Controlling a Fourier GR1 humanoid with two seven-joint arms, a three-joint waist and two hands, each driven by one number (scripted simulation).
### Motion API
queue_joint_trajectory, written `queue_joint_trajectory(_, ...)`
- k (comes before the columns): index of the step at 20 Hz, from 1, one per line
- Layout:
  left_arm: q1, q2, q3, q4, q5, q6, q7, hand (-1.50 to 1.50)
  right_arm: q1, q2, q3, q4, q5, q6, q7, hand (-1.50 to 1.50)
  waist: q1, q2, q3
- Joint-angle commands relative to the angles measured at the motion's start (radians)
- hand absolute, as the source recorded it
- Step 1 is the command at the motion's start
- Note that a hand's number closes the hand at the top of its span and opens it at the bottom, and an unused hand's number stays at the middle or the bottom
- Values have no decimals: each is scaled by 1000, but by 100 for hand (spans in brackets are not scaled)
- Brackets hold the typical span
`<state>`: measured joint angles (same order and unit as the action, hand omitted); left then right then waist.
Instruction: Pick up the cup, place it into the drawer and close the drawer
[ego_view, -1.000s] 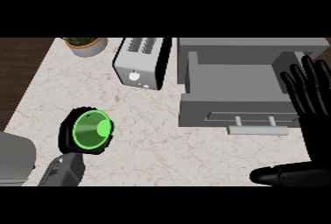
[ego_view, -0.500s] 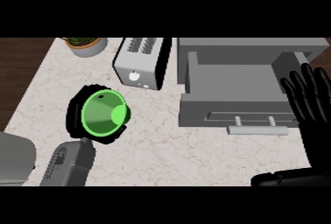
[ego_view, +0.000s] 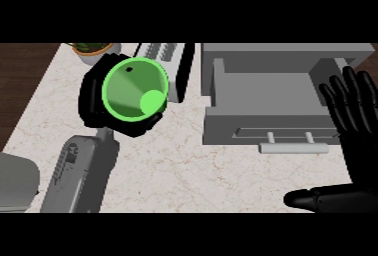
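Observation:
A bright green cup is held up off the counter, its mouth facing the head view. My left hand is curled round it from behind and below, black fingers showing along the cup's left and lower rim. The grey drawer stands pulled open to the right of the cup, its handle toward me. Inside it looks bare. My right hand rests open at the right edge, fingers up, beside the drawer's right wall; its thumb lies low at the bottom right.
A white toaster stands behind the cup, partly hidden by it. A potted plant sits at the back left. A grey object shows at the lower left edge. The marble counter ends at dark wood on the left.
My left hand has lifted the green cup up and toward the right, closer to the toaster and drawer; the cup looks larger now. The right hand has stayed still.

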<state>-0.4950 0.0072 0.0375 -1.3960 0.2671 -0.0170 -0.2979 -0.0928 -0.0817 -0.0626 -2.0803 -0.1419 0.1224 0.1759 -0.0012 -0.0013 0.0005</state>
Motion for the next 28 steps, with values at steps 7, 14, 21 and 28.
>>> queue_joint_trajectory(7,-297,-3,-14,92,-72,177,147,150,-9,-35,-56,33,-55,39,-17,-150,-6,1,0)
queue_joint_trajectory(14,-406,-7,-73,259,-60,216,108,150,-5,-28,-56,74,-50,50,-53,-150,-9,3,0)
queue_joint_trajectory(21,-624,7,-63,464,-45,267,161,150,31,11,8,42,20,30,-75,-150,-17,5,0)
queue_joint_trajectory(28,-703,-7,-273,653,126,462,48,150,-3,-12,-10,48,-25,50,-44,-150,-50,9,0)
